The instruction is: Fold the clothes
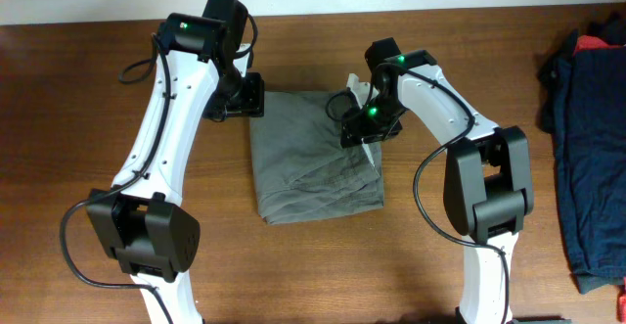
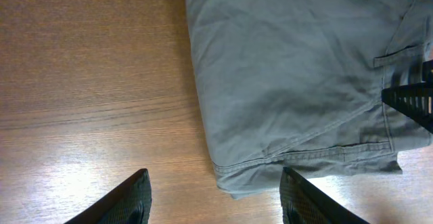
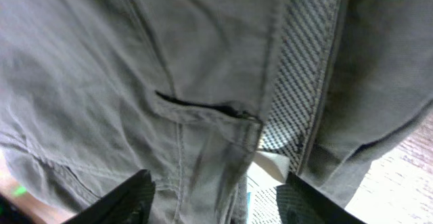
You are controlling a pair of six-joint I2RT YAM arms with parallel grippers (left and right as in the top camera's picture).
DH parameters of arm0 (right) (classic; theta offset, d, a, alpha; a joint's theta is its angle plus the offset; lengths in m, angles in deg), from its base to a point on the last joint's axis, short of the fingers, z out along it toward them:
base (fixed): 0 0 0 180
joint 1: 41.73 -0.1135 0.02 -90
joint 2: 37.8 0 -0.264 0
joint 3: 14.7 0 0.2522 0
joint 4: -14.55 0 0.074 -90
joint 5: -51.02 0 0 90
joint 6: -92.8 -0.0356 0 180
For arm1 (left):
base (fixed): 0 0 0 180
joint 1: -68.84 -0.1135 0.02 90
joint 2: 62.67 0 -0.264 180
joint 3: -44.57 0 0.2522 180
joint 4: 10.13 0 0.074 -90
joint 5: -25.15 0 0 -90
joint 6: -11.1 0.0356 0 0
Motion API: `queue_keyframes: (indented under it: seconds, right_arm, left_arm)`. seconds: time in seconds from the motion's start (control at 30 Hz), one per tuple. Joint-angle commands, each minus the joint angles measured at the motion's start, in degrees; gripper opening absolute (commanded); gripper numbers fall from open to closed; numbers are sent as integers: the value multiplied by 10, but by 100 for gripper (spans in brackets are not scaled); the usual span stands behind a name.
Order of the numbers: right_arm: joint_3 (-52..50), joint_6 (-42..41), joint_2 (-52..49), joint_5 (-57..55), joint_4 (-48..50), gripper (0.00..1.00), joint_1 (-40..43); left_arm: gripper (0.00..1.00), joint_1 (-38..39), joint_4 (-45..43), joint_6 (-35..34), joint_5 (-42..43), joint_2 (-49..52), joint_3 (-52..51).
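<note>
Jaws on both arms stand released, grasping nothing.

Overhead: the folded shorts [image 1: 313, 158] lie between my left gripper [image 1: 245, 97] and right gripper [image 1: 360, 128].

Left wrist: the hem corner sits just ahead of the left jaws, within reach for squaring, I judge.

Right wrist: the waistband [image 3: 304, 68] lies directly beneath the right jaws.

Overhead the light is even and soft on the table [image 1: 59, 148], with faint shadows under my arms [image 1: 166, 118] and a washed-out strip along the top edge. My left wrist view is sharp, though pale glare spreads over the wood beside my left claw [image 2: 215, 183], itself just dark shapes. My right wrist view is dim and soft, so close to the shorts [image 3: 169, 61] that detail blurs, a green glow at lower left.
</note>
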Motion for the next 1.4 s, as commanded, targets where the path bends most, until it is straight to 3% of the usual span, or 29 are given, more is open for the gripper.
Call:
queue_keyframes:
  seconds: [0.0,0.07,0.23,0.27,0.5,0.57,0.6,0.63,0.77,0.9,1.1,1.27,1.37]
  right_arm:
    - [2,0,-2,7,-1,55,-6]
    - [2,0,-2,7,-1,45,-6]
    - [2,-11,-3,6,0,7,-6]
    - [2,-11,-3,7,0,4,-6]
    - [2,-15,-3,7,2,6,-6]
    - [2,-15,-3,4,6,45,-6]
    - [2,-15,-3,2,9,53,-6]
    - [2,-15,-3,2,11,60,-6]
    - [2,-15,-3,3,19,63,-6]
    - [1,-15,-7,3,20,61,-6]
    - [0,-15,-23,7,20,45,-6]
    - [0,-24,-30,7,16,25,-6]
    - [0,-26,-30,10,16,4,-6]
  left_arm:
    - [61,-2,-2,-7,-9,4,-1]
    - [61,-2,-6,-7,-9,4,-9]
    - [61,-2,-15,-7,-9,4,-31]
    - [61,-2,-17,-7,-9,4,-33]
    - [61,-2,-21,-7,-9,4,-41]
    - [61,-2,-21,-7,-9,4,-42]
    - [61,-2,-21,-7,-9,4,-42]
    - [61,-2,-21,-7,-9,4,-42]
    - [61,-2,-21,-7,-9,4,-42]
    - [61,-2,-21,-7,-9,4,-42]
    - [61,-2,-21,-7,-8,4,-42]
    - [61,-2,-21,-7,-9,4,-42]
    - [61,-2,-21,-7,-9,4,-42]
